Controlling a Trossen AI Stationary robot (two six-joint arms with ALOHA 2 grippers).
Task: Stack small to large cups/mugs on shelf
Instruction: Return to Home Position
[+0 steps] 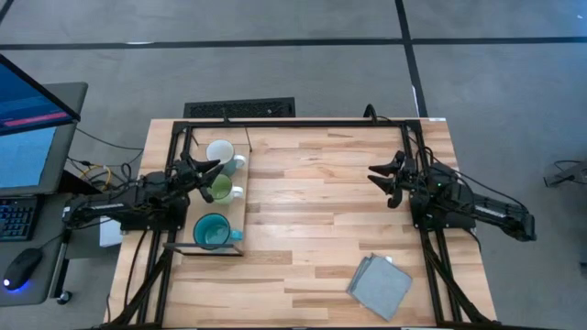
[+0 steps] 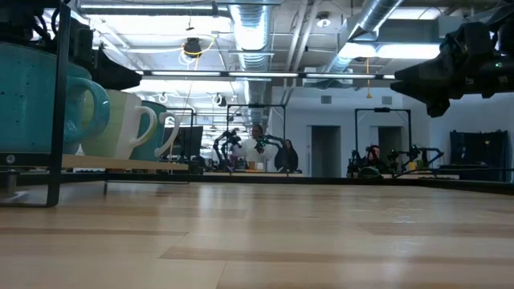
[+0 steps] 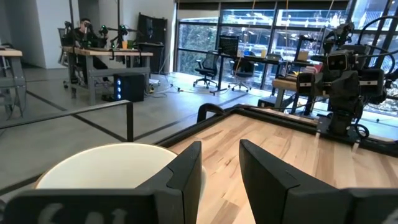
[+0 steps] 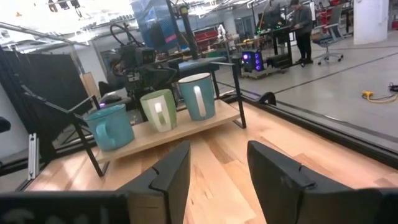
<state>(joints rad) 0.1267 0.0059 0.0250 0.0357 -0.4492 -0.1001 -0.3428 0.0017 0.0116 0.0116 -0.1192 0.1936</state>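
Observation:
Three mugs stand upright in a row on the shelf (image 1: 237, 213) at the table's left: a blue-teal one with a white inside (image 1: 220, 151) farthest, a small light-green one (image 1: 223, 186) in the middle, a wider teal one (image 1: 213, 231) nearest. They also show in the right wrist view: teal, green (image 4: 158, 110), blue-teal from left to right. My left gripper (image 1: 211, 179) hovers level over the shelf between the blue-teal and green mugs, open; the blue-teal mug's rim (image 3: 106, 163) shows beside its fingers. My right gripper (image 1: 378, 183) hangs open over the table's right side, facing the shelf, with nothing between its fingers.
A folded grey cloth (image 1: 381, 284) lies near the table's front right. Bare planks (image 1: 312, 202) stretch between the shelf and my right arm. Black frame rails (image 1: 303, 123) run along the table's far edge and sides. A monitor and keyboard (image 1: 18, 215) sit off the table's left.

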